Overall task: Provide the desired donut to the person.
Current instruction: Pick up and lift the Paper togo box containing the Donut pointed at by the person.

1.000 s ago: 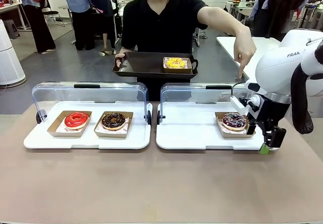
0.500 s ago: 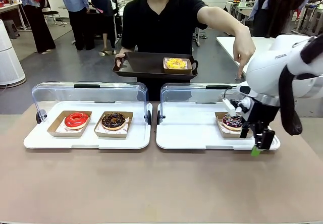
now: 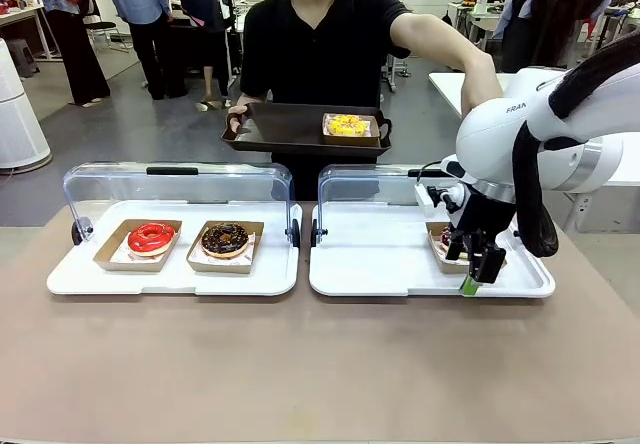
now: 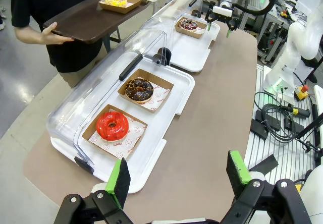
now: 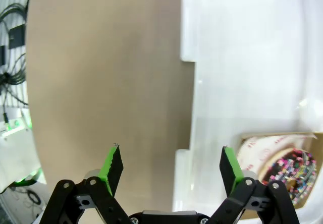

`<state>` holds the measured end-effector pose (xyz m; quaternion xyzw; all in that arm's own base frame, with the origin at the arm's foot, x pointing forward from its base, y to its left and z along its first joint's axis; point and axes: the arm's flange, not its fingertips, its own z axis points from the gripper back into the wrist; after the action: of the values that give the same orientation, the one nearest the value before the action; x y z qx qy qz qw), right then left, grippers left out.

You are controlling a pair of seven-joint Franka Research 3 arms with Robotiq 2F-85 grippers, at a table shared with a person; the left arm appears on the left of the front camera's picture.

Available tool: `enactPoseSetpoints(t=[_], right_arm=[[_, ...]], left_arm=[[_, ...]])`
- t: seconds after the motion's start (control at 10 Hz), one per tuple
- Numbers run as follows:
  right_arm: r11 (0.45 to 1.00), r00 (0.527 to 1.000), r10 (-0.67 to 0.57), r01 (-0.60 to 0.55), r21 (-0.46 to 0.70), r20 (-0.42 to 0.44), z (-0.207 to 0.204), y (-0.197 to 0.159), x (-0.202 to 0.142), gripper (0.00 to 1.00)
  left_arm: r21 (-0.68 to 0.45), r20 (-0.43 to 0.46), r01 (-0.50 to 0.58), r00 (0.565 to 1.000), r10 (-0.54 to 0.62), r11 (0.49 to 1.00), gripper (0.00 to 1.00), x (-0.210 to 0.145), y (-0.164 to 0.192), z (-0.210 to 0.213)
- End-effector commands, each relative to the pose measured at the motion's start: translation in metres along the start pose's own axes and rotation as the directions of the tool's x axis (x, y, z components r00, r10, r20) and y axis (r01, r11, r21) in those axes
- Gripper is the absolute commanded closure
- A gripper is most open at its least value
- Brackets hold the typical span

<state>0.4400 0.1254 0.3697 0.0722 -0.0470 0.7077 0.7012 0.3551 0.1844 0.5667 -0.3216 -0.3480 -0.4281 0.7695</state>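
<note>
1. right gripper [image 3: 474, 276]: jaws spread wide, nothing between them. It points down over the near rim of the right tray [image 3: 380, 279]. In the wrist view one finger [image 5: 112, 164] is over bare table and the other is over the tray, beside the corner of a box.
2. sprinkle donut [image 5: 291, 171]: sits in its cardboard box at the right end of the right tray, just beyond the right gripper. In the front view the gripper partly hides it. Can't tell whether they touch.
3. left gripper [image 4: 178, 174]: jaws wide apart, empty, hanging above the table's left end, well clear of the trays.
4. left tray [image 3: 70, 276]: two open cardboard boxes sit side by side. The red glazed donut [image 3: 151, 236] is on the left and the chocolate donut [image 3: 225, 238] on the right.
5. Both white trays have clear lids [image 3: 170, 179] tipped up at the far side.
6. person [image 3: 320, 39]: stands at the far side, one hand holding a dark serving tray [image 3: 285, 129]. The tray carries a yellow donut [image 3: 347, 124] in a box. The other arm stretches out to the right, and that hand is hidden behind the right arm.
7. table [image 3: 300, 364]: plain tan top, with the trays next to each other along the far half.
8. Room: grey floor, other people standing well behind, white tables at far right. The left wrist view shows cables and gear on the floor past the table edge.
</note>
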Motion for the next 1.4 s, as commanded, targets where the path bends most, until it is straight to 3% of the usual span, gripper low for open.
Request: enactPoseSetpoints(t=[0.0,1.3], right_arm=[[0.997,0.998,-0.054,0.053,-0.063,-0.01,-0.012,-0.004,-0.002,0.0],[0.991,0.993,-0.083,0.073,-0.114,-0.084,-0.038,-0.038,0.003,0.0]], left_arm=[[-0.004,0.016,0.004,1.0,-0.004,1.0,0.0,0.0,-0.001,0.0],[-0.004,0.016,0.004,1.0,-0.004,1.0,0.0,0.0,-0.001,0.0]])
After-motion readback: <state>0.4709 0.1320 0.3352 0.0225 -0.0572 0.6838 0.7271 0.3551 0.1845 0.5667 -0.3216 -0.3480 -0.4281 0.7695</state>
